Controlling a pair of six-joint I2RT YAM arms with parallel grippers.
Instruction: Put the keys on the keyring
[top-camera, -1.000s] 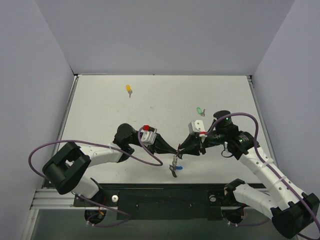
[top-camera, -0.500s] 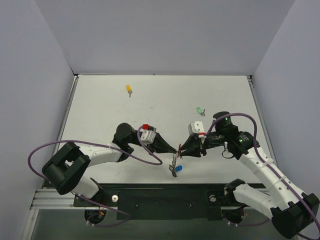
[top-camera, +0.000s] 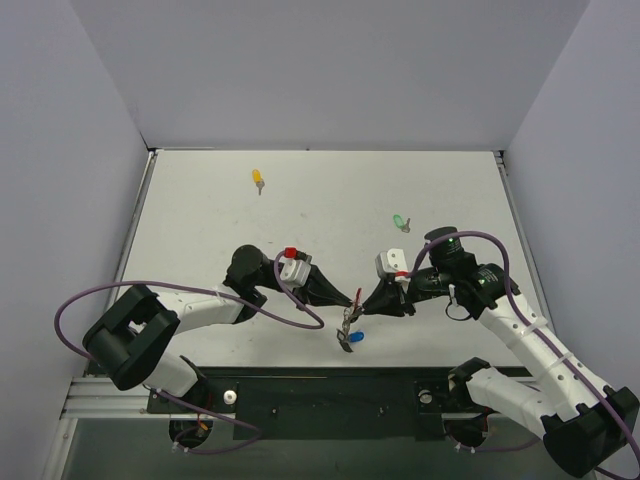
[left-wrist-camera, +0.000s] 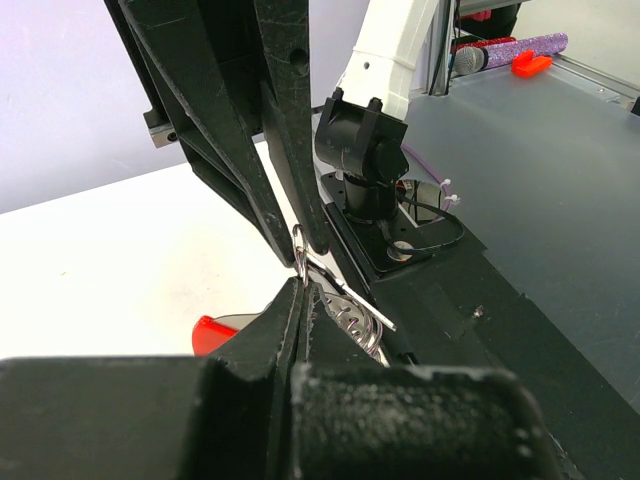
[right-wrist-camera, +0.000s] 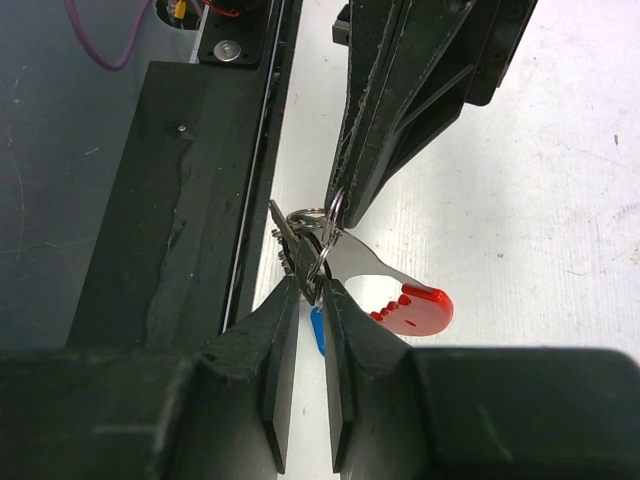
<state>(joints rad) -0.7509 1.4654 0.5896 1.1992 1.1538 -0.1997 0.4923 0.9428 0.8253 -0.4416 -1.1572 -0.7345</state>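
The keyring (right-wrist-camera: 335, 212), a thin wire ring, hangs above the table near its front edge with my left gripper (left-wrist-camera: 301, 290) shut on it. A red-headed key (right-wrist-camera: 415, 308) and a blue bit (right-wrist-camera: 318, 332) dangle below the ring. My right gripper (right-wrist-camera: 312, 290) meets the ring from the other side, its tips slightly open at a silver key blade (right-wrist-camera: 314, 270) that hangs there. From above, both grippers (top-camera: 350, 297) (top-camera: 368, 303) meet over the dangling bundle (top-camera: 349, 330). A yellow-headed key (top-camera: 258, 179) lies far back left, and a green-headed key (top-camera: 400, 221) lies back right.
The black base rail (top-camera: 330, 392) runs just under the dangling bundle along the table's near edge (top-camera: 300, 362). Purple cables (top-camera: 300, 318) loop beside both wrists. Grey walls close in the table on three sides.
My right gripper has narrowed its jaws a little without closing them and shifted slightly toward the near edge. The left gripper and the ring have stayed put.
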